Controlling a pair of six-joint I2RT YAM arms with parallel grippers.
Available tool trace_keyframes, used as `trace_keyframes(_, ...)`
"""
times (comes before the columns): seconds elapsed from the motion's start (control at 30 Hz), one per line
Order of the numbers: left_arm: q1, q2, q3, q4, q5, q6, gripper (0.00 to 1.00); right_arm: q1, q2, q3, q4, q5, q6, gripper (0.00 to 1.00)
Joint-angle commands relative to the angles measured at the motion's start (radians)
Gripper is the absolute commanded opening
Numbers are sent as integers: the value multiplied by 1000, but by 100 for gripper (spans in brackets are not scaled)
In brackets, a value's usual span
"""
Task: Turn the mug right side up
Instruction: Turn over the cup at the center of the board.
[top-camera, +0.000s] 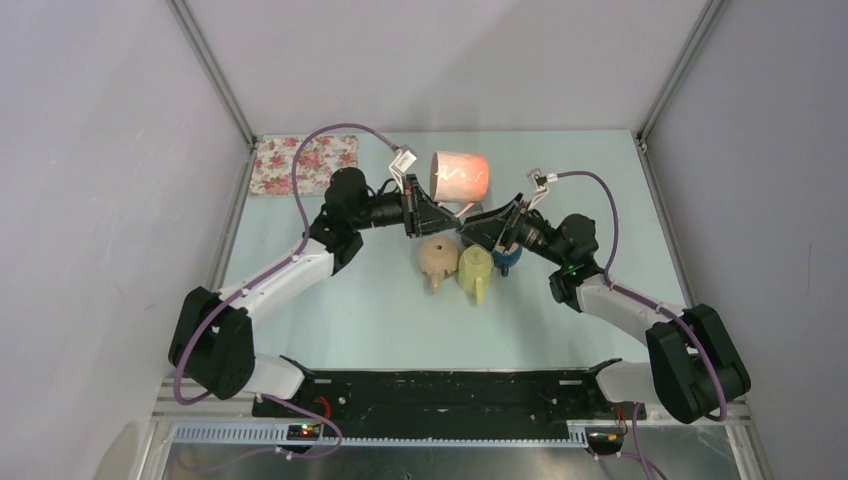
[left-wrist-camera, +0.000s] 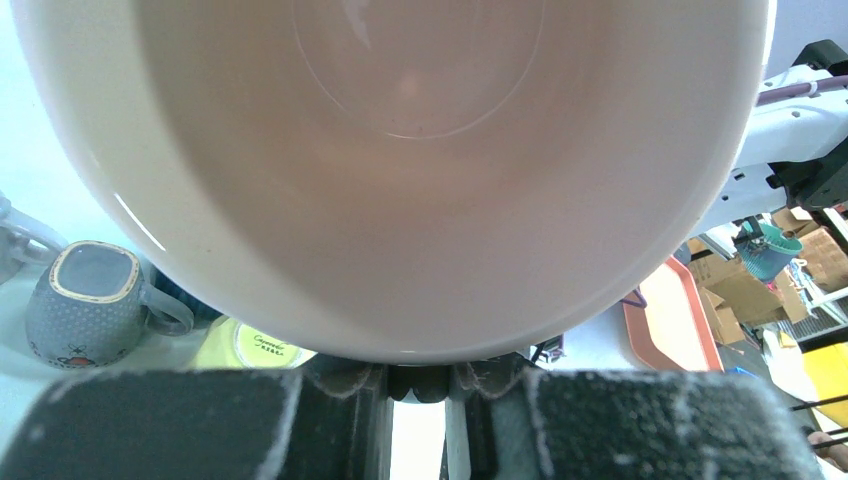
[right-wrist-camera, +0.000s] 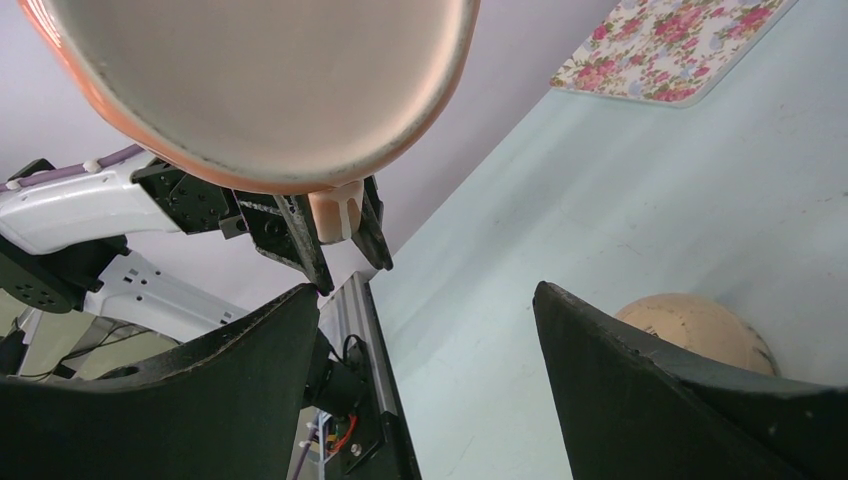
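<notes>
The pink mug (top-camera: 460, 177) is up in the air above the table (top-camera: 350, 300), and it seems to lie on its side, though the top view is not clear on this. The left gripper (top-camera: 445, 212) is just below the mug, its fingers (left-wrist-camera: 200, 425) pressed narrow on the handle (right-wrist-camera: 335, 215); the left wrist camera looks straight into the mug's pale inside. The right gripper (right-wrist-camera: 425, 295) is near the mug, under it and to its right, with fingers spread wide and holding nothing. Below the mug on the table stand a beige mug (top-camera: 437, 257), a yellow mug (top-camera: 474, 270) and a blue mug (top-camera: 507, 260). A floral cloth (top-camera: 303, 163) lies well apart, left of the mug.
</notes>
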Motion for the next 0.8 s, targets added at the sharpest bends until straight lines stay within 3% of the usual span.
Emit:
trace_keyframes(0.0, 2, -29, 19, 109, 4, 32, 0, -5, -26, 1, 21, 16, -26, 84)
trace_keyframes(0.77, 70, -64, 7, 77, -112, 44, 0, -8, -31, 1, 17, 21, -32, 88)
